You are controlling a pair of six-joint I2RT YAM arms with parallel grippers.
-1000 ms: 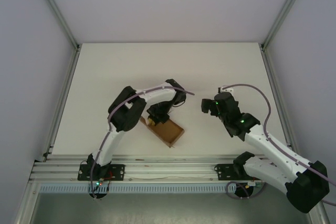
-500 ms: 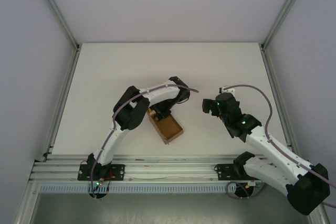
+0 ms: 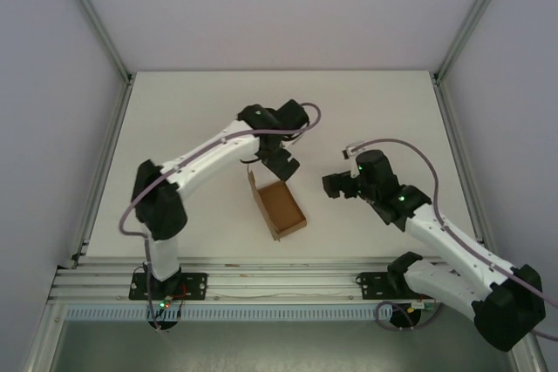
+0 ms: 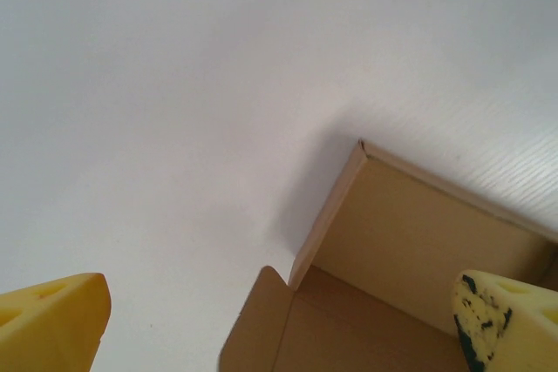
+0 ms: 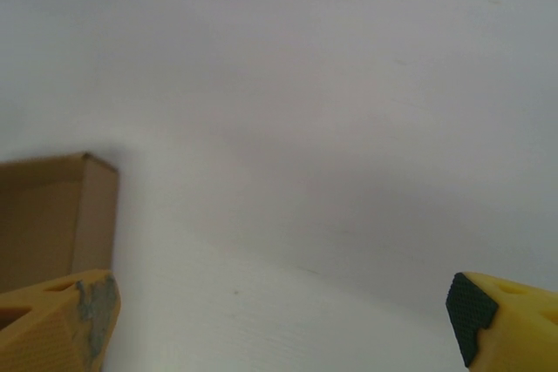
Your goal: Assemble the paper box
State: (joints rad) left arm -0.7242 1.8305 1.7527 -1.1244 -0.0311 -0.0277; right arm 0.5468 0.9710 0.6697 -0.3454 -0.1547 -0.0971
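The paper box lies on the table as an open tray, at about 6 o'clock from the table's middle, with its long axis turned toward 11 o'clock. Its side walls are seen raised, and a flap stands upright at the 11 o'clock end. In the left wrist view one far corner of the tray is shown, with the brown floor visible inside it.

The left gripper is held just beyond the box at its 12 o'clock side, with its yellow fingers spread wide and nothing caught between them. The right gripper is poised at 3 o'clock from the box, near but apart from it, and its jaws too are spread with nothing held; one wall of the box is seen at 9 o'clock in its wrist view.

The step in hand is judged to be a pause between grips: the tray is formed, but the standing flap is not yet folded down or tucked. For the next move a fresh hold is called for, most likely with one wall steadied from 3 o'clock while the flap is pressed over from 11 o'clock. Whether further tabs remain cannot be told.

The box's 6 o'clock corner lies near the table's front edge and the metal rail, so any push toward 6 o'clock should be kept gentle. Toward 12 and 9 o'clock bare table is left for sliding or turning, and the enclosure walls are well apart from the left arm only.
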